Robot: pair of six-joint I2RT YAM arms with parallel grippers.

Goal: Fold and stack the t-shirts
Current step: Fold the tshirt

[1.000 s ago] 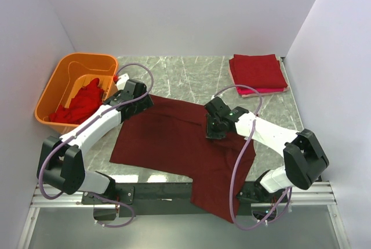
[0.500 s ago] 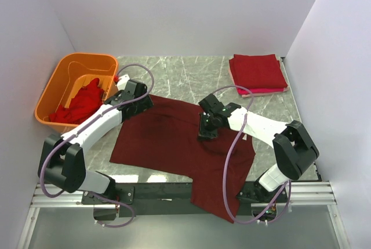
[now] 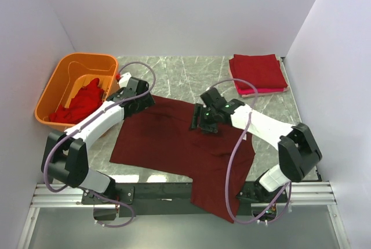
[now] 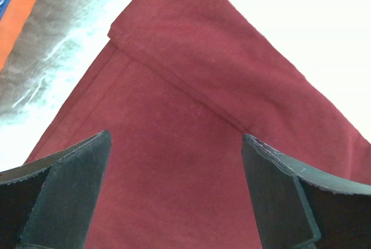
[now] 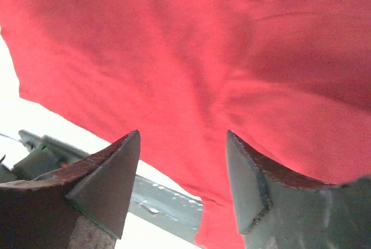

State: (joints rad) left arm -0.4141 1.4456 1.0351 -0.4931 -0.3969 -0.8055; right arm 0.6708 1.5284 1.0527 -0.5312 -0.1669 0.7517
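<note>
A dark maroon t-shirt [image 3: 174, 144] lies spread on the marble table, its lower corner hanging over the near edge. My left gripper [image 3: 142, 101] is open just above the shirt's far left corner; in the left wrist view a folded edge of the shirt [image 4: 185, 80] lies beyond the open left gripper [image 4: 177, 139]. My right gripper [image 3: 200, 122] hovers over the shirt's far middle. In the right wrist view the right gripper [image 5: 182, 134] is open, with red cloth [image 5: 191, 57] beneath and nothing between the jaws. A folded stack of red t-shirts [image 3: 258, 72] sits at the back right.
An orange tub [image 3: 55, 89] stands at the back left with crumpled bright red shirts [image 3: 81, 104] inside. Bare marble table [image 3: 185, 75] lies between the tub and the folded stack. White walls close in on three sides.
My right gripper has gone from shut to open, letting go of the maroon shirt, and has shifted slightly left over it. The left arm has barely moved.
</note>
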